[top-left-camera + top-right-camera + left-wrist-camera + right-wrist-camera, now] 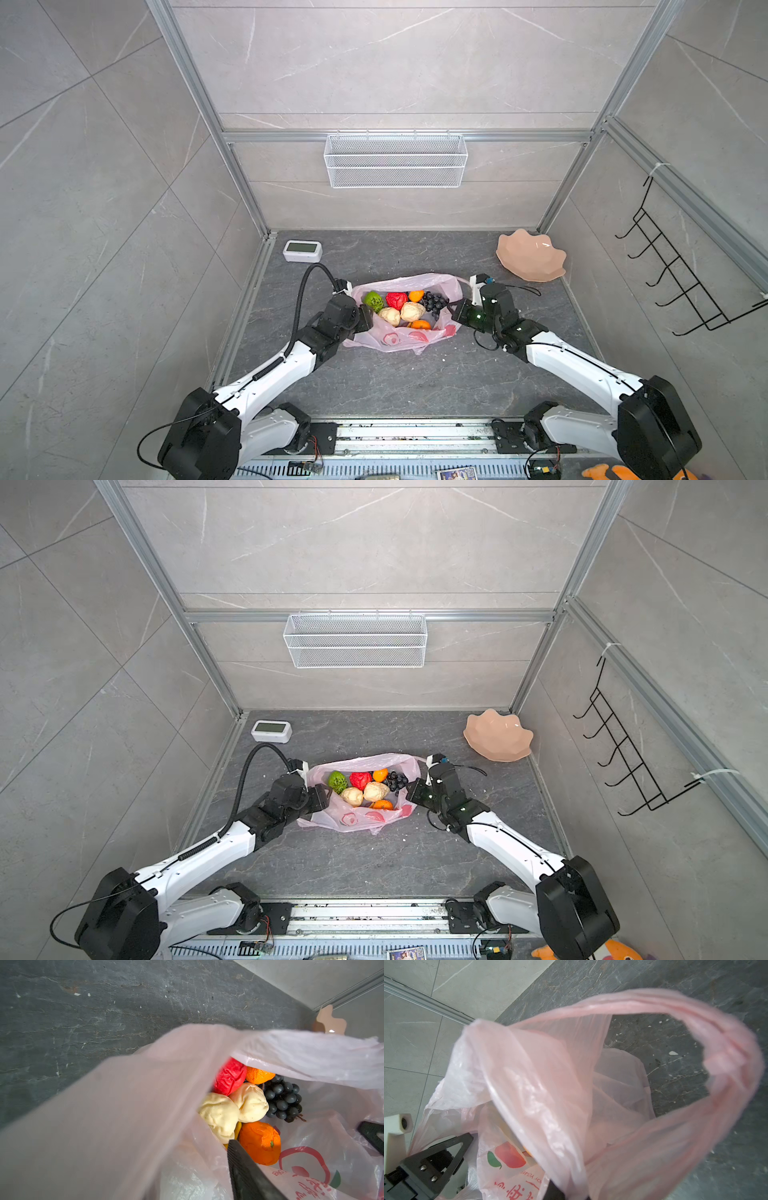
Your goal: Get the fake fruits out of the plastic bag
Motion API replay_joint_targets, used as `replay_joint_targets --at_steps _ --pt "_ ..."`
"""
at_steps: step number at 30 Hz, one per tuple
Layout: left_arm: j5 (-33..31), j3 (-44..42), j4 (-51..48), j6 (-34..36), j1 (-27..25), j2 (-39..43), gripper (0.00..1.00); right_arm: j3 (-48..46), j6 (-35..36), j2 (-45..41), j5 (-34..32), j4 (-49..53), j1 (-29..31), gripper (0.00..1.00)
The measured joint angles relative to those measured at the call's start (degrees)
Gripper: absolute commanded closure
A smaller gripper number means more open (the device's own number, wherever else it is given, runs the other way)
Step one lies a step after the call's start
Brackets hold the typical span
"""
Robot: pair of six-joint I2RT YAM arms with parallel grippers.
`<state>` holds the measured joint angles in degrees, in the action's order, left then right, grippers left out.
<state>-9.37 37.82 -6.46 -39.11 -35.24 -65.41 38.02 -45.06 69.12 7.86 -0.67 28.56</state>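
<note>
In both top views I see the thin translucent pale pink plastic bag (399, 337) lying open-mouthed around the middle of the dark grey stone-look desk (374, 386). The small glossy fake fruits (401, 309) are all inside it: a bumpy green ball (373, 300), a red apple (396, 300), a small orange (416, 296), a dark purple grape bunch (434, 302), two cream knobbly lumps (389, 316) side by side, and a second orange (420, 324) nearest the desk's front edge. My left gripper (368, 318) sits at the bag's left rim and my right gripper (453, 309) at its right rim. A rigid peach-pink scalloped dish (532, 257) stands by the desk's far right corner and a small white clock (302, 251) by the far left corner, both well apart from the bag. From the left wrist, the claw stands wide: its two black fingers (245, 1167) are far apart, one just beside the near orange, gripping nothing, while blurred pink film covers much of the picture. From the right wrist, the bag's loop handle (726, 1053) arches up. The film with its red apple print (508, 1157) runs down to one black finger (554, 1190) at the frame edge; that claw is closed tight, pinching the bag's rim.
</note>
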Motion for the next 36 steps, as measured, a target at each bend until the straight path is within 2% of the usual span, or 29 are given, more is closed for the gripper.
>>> replay_joint_targets --at_steps 6,9,15,21,27,36 --pt "-8.7 6.4 -11.0 -9.5 -5.7 -1.7 0.31 0.2 0.0 -0.1 -2.4 1.3 2.7 1.00" --pt "-11.9 8.4 -15.3 -12.6 -6.6 -5.2 0.24 0.6 0.0 0.0 -3.4 1.5 3.6 1.00" --pt "-16.4 15.9 -23.3 -14.4 -6.8 -16.6 0.19 2.1 0.1 0.7 -5.3 2.4 6.7 1.00" --pt "-17.6 20.9 -26.5 -14.3 -7.9 -21.0 0.18 2.4 0.1 0.9 -6.6 2.6 7.5 1.00" --pt "-18.8 21.0 -29.3 -14.3 -10.4 -19.1 0.18 2.4 0.3 1.0 -7.2 3.2 7.5 1.00" --pt "-20.4 20.9 -31.8 -17.0 -13.4 -5.6 0.17 2.5 1.1 1.0 -9.0 3.6 9.0 1.00"
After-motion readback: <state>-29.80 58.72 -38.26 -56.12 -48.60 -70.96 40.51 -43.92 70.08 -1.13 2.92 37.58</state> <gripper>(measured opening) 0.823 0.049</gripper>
